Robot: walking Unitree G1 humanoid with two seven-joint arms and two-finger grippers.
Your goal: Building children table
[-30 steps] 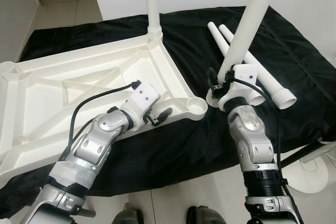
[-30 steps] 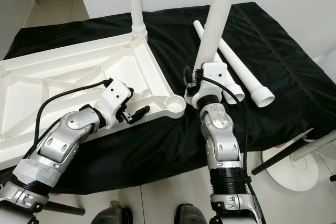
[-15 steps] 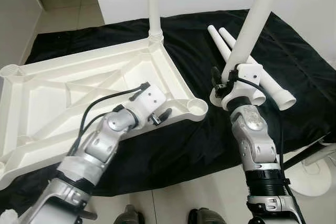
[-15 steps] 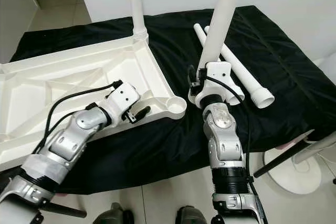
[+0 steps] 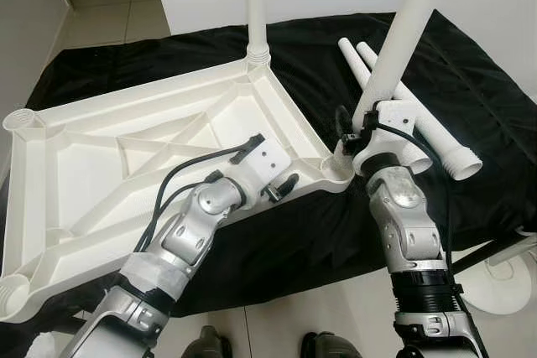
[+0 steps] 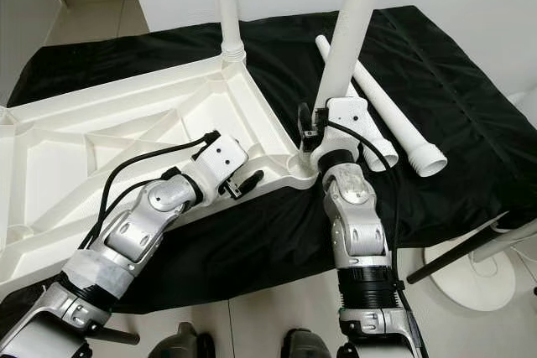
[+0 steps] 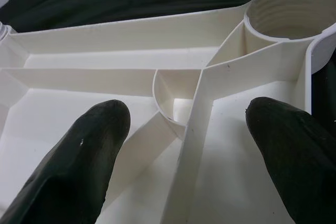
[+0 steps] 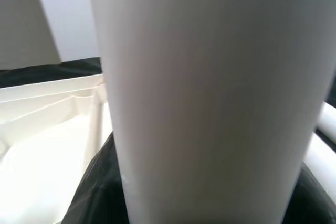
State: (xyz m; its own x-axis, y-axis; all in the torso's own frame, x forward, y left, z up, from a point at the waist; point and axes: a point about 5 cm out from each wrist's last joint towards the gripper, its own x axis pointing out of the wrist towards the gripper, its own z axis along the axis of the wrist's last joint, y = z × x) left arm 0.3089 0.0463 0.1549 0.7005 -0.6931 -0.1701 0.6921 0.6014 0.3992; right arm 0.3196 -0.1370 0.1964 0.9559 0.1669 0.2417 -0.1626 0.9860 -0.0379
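Upside-down white tabletop point(image 5: 126, 157) lying on black cloth point(image 5: 277, 232), one leg point(image 5: 256, 6) already upright in far corner socket. Right gripper point(image 5: 359, 136) clamped on second white leg point(image 5: 403, 31) — held tilted, its lower end right at near corner socket point(image 5: 340, 169); left gripper point(image 7: 189, 129) spread open, black fingers point(image 7: 79, 156) straddling a rib beside that same socket. Two spare legs point(image 5: 436, 132) lying side by side on the cloth just beyond the right arm
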